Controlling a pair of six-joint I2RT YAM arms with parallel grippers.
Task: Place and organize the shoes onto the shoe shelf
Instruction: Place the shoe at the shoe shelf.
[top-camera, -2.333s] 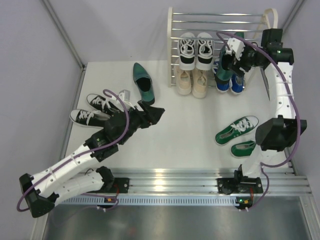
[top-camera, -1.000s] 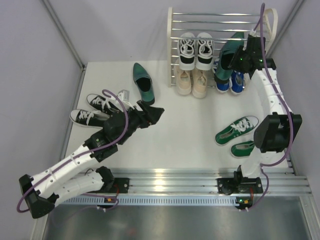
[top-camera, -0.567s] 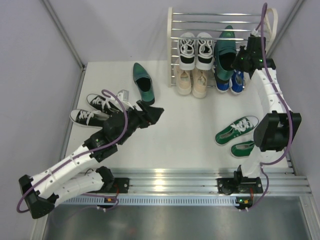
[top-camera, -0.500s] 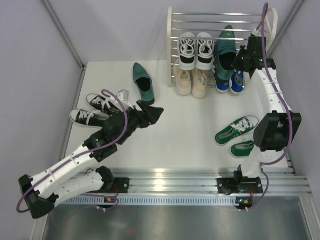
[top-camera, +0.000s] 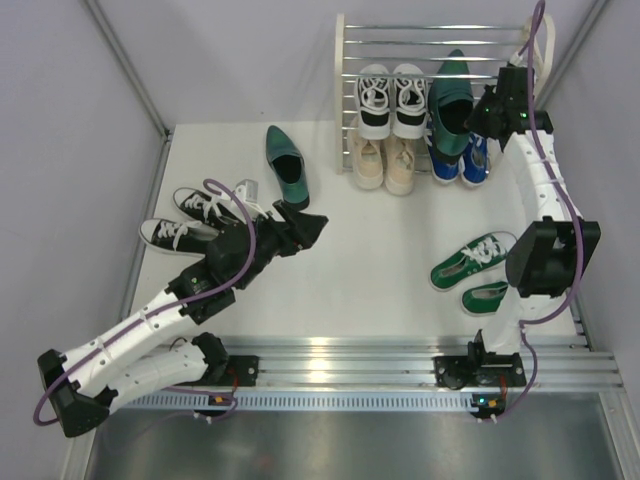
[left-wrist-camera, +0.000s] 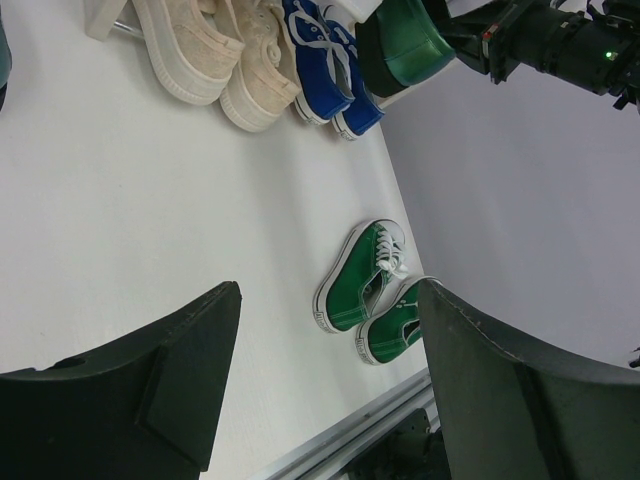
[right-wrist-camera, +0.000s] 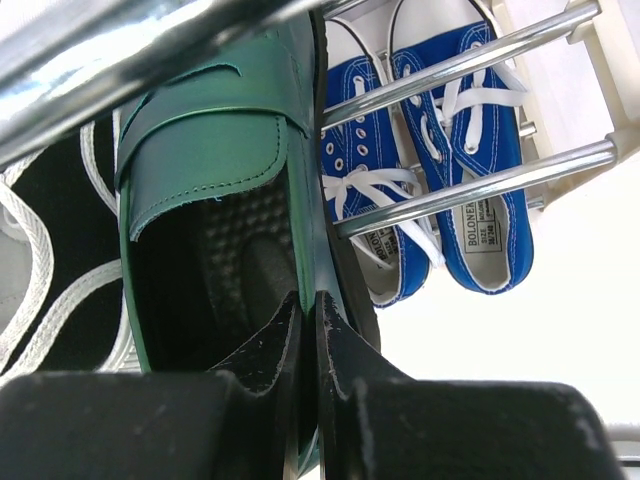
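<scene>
The right gripper (right-wrist-camera: 302, 305) pinches the green dress shoe (right-wrist-camera: 200, 170) on the shoe shelf (right-wrist-camera: 470, 187); the left gripper (left-wrist-camera: 328, 287) is open; retreating while closed may drag the shoe off.

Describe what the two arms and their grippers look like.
The left arm and right arm have white links with black joint housings and black bases. A purple cable runs loosely along each. The left gripper has broad matte black fingers; the right gripper has the same textured black fingers. A small green light glows near the right wrist.
</scene>
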